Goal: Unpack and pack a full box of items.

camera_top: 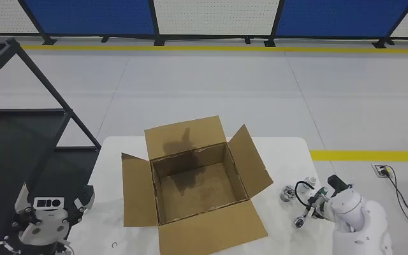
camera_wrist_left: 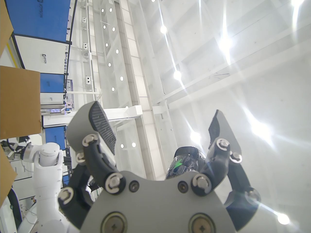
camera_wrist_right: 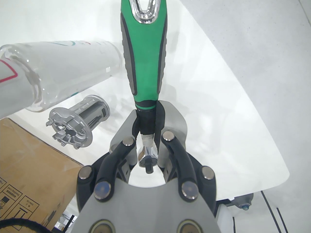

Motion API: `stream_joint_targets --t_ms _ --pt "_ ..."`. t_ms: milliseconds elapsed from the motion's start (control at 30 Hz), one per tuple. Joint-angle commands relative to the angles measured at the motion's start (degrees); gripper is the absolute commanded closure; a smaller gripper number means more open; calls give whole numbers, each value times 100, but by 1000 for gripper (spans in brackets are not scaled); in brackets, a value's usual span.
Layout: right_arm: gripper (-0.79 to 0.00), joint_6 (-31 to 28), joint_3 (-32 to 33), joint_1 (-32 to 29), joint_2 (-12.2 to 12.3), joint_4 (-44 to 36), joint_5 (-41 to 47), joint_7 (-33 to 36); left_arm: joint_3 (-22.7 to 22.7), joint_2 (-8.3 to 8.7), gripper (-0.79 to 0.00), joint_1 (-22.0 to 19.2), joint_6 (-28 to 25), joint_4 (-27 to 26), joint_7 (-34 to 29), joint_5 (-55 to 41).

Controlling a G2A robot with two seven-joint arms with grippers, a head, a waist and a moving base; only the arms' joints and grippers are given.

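An open cardboard box (camera_top: 201, 188) stands in the middle of the white table, its four flaps spread and its floor bare. At the table's right end my right gripper (camera_top: 317, 204) is shut on a green-handled ratchet tool (camera_top: 320, 195). In the right wrist view the gripper (camera_wrist_right: 148, 120) clamps the tool (camera_wrist_right: 143, 56) at the black neck just below the handle, just above the tabletop. My left gripper (camera_top: 51, 207) is off the table's front left corner, turned upward. Its own view shows the gripper (camera_wrist_left: 158, 110) open toward the ceiling with nothing in it.
A clear bottle (camera_wrist_right: 60, 69) lies beside the tool, and a flanged metal part (camera_wrist_right: 75, 127) lies between it and the box (camera_wrist_right: 31, 166). From above, the metal part (camera_top: 287, 193) sits just right of the box's right flap. A black frame (camera_top: 44, 83) stands at the left.
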Motion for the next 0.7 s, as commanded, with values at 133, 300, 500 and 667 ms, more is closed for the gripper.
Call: stream_joint_targets --t_ms 133,300,500,667 --pt "-268 -32 88 74 -77 64 -179 33 0 0 -785 0 0 0 0 0" --pt "-234 -115 122 121 -149 103 -392 116 0 0 -785 0 0 0 0 0" --pt "-191 -196 221 238 -240 189 -579 196 0 0 -785 0 0 0 0 0" --pt "-228 -293 426 176 -313 -166 -619 293 0 0 -785 0 0 0 0 0"
